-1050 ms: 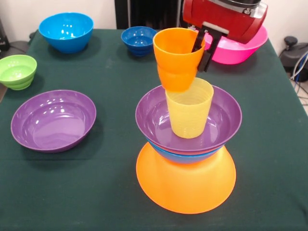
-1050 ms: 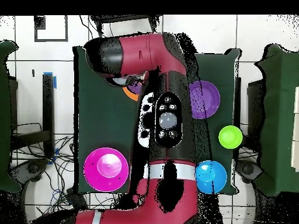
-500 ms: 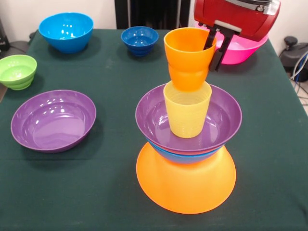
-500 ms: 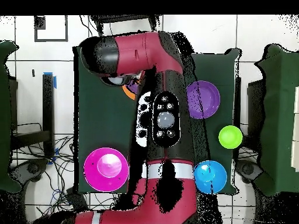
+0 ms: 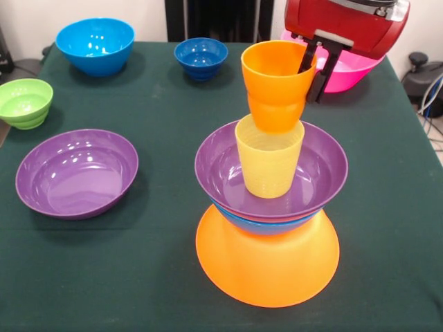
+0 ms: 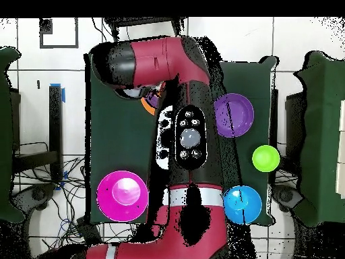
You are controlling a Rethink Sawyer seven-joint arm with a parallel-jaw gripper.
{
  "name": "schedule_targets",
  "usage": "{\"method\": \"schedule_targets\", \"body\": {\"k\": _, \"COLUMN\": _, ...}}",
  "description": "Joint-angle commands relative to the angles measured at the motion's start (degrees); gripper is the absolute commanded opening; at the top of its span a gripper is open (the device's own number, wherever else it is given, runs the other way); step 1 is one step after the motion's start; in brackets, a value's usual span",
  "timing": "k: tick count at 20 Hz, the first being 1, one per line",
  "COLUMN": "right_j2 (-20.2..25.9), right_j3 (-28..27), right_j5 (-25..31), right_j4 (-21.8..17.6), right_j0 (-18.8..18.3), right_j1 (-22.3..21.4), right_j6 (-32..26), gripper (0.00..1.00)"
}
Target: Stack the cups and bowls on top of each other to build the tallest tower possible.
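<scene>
With the gripper (image 5: 317,63) clamped on the rim of the glossy orange plastic cup (image 5: 277,84), hovering just above the ribbed translucent yellow cup (image 5: 268,156), centre it squarely, then lower gently.

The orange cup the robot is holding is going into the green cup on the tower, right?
Not quite: the cup under the orange cup is yellow, not green, as the front view shows. The end effector does hold the orange one, over the tower.
</scene>
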Motion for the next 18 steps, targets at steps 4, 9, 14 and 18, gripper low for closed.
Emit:
{"method": "schedule_targets", "body": {"k": 4, "right_j2": 4.16, "right_j3": 5.72, "right_j5": -4.07, "right_j4": -3.3, "right_j0": -0.16, "right_j1": 2.78, "right_j6": -10.66, "gripper": 0.0}}
{"method": "schedule_targets", "body": {"k": 9, "right_j2": 4.21, "right_j3": 5.57, "right_j5": -5.22, "right_j4": -3.44, "right_j0": -0.19, "right_j1": 3.2, "right_j6": -10.43, "gripper": 0.0}}
{"method": "schedule_targets", "body": {"k": 14, "right_j2": 4.41, "right_j3": 5.37, "right_j5": -6.5, "right_j4": -3.6, "right_j0": -0.31, "right_j1": 3.66, "right_j6": -10.48, "gripper": 0.0}}
{"method": "schedule_targets", "body": {"k": 18, "right_j2": 3.73, "right_j3": 5.01, "right_j5": -7.12, "right_j4": -4.77, "right_j0": 0.01, "right_j1": 3.54, "right_j6": -10.64, "gripper": 0.0}}
